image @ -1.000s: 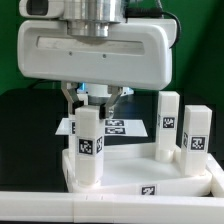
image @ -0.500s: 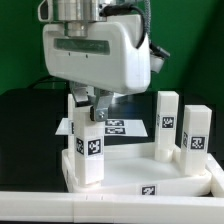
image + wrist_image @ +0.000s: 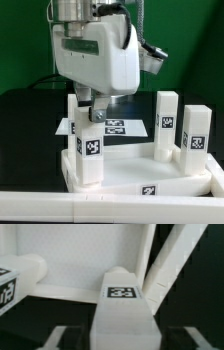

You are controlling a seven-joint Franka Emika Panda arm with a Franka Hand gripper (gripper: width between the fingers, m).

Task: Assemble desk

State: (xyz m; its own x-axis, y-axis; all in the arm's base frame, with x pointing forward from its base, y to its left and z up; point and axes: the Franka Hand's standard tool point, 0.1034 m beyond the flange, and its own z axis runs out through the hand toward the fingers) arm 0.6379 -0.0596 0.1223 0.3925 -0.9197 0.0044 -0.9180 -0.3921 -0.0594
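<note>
The gripper [image 3: 88, 107] is clamping partway closed around the top of a desk leg [image 3: 88, 145], keeping it upright in the tabletop [image 3: 130, 172] corner, probably for screwing it in.

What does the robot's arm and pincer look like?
The arm's end is a chunky, rounded white shell with a grey metal ring on top. Black cables loop beside it. The pincer has two thin pale fingers hanging below.
</note>
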